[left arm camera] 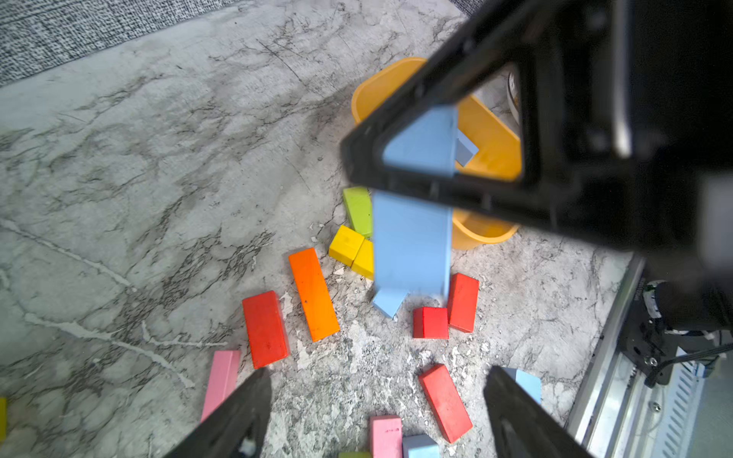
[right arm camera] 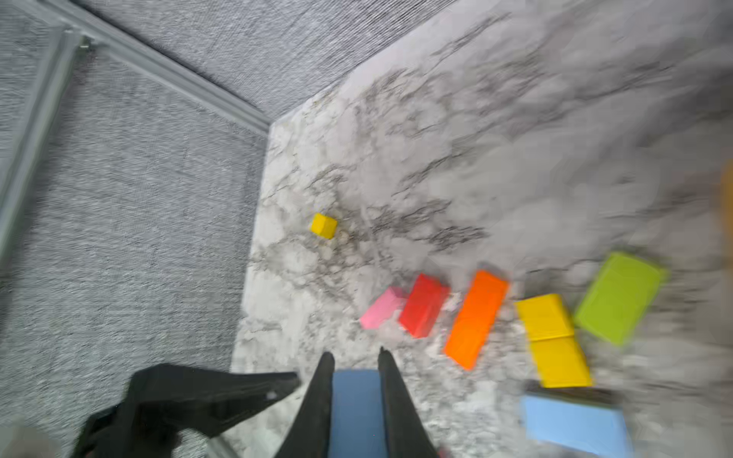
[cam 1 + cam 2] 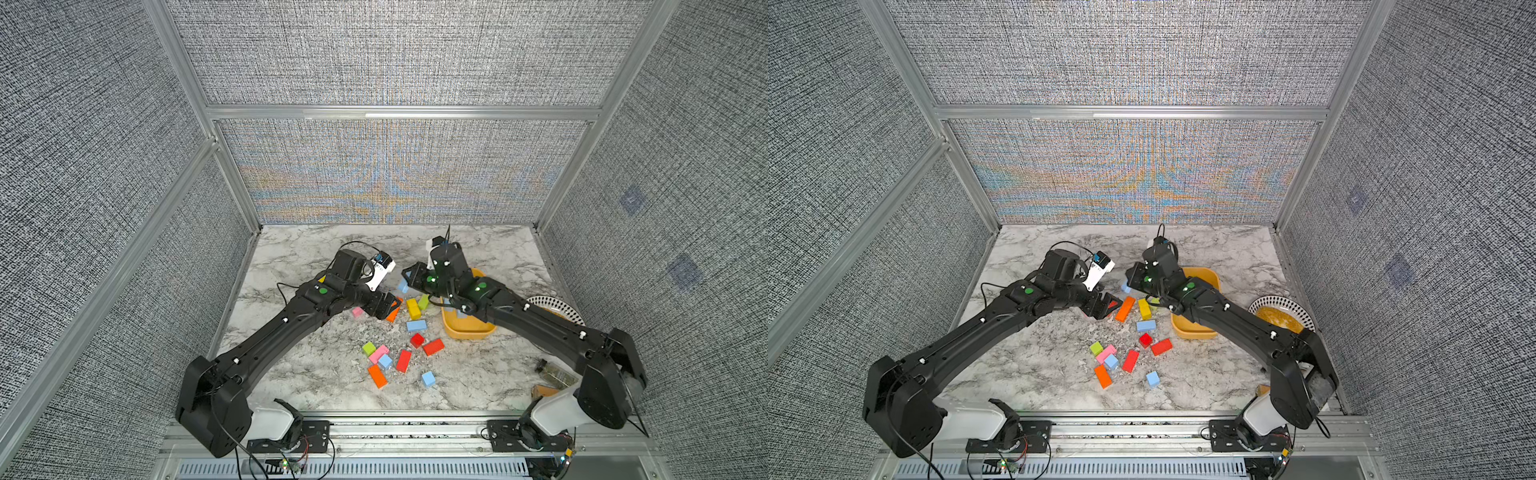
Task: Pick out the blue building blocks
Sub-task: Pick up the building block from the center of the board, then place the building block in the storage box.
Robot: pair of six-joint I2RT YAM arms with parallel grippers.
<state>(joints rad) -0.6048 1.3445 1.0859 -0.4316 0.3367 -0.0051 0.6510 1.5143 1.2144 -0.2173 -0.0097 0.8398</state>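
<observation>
Nearest the front, a blue cube [image 3: 428,379] sits on the table [image 3: 316,374]; a second cube [image 3: 385,361] lies just beside a pink brick [image 3: 378,353]. Farther in, a flat blue brick [image 3: 416,325] lies near the tub [image 3: 465,332]. The left pincer [image 1: 377,374] is spread apart, empty, beside an orange brick [image 3: 1125,308]. The right pincer [image 2: 355,363] is clamped on a hanging blue brick [image 1: 412,238]. Another blue block [image 1: 466,148] lies in the tub.
</observation>
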